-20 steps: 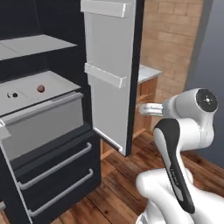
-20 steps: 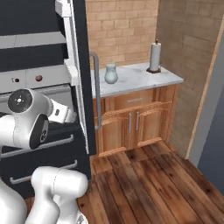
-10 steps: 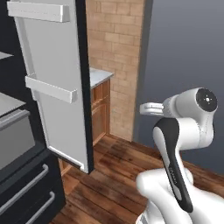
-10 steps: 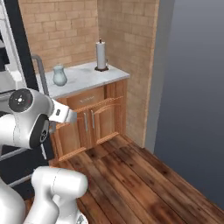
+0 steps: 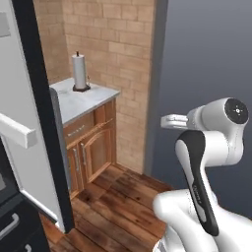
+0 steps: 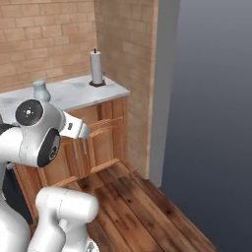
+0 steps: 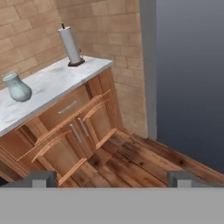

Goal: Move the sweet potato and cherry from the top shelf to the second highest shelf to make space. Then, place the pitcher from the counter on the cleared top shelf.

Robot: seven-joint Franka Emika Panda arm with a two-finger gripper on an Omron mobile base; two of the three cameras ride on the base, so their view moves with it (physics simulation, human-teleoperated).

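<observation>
The pale blue-green pitcher [image 7: 17, 87] stands on the marbled counter [image 7: 57, 83], toward its left end, and appears again as the pitcher [image 6: 41, 90] on the counter [image 6: 74, 94]. My gripper [image 7: 111, 179] is open and holds nothing. It hangs well short of the counter, over the wooden floor, and looks toward the cabinet fronts. From the base cameras the gripper [image 5: 167, 119] is held high by the arm's head and sits close in front of the robot's body [image 6: 80, 142]. The sweet potato, the cherry, the top shelf and the second highest shelf are out of view.
A tall grey paper-towel roll [image 7: 71, 45] stands on its holder at the counter's right end. The open fridge door [image 5: 29, 123] and dark drawers [image 5: 10, 226] are at the left. A brick wall [image 6: 123, 44] and a grey wall [image 6: 211, 98] close off the right.
The whole picture has swung right: the camera has turned from the fridge shelves and the drawers toward the counter. The arm keeps its pose and the gripper stays open.
</observation>
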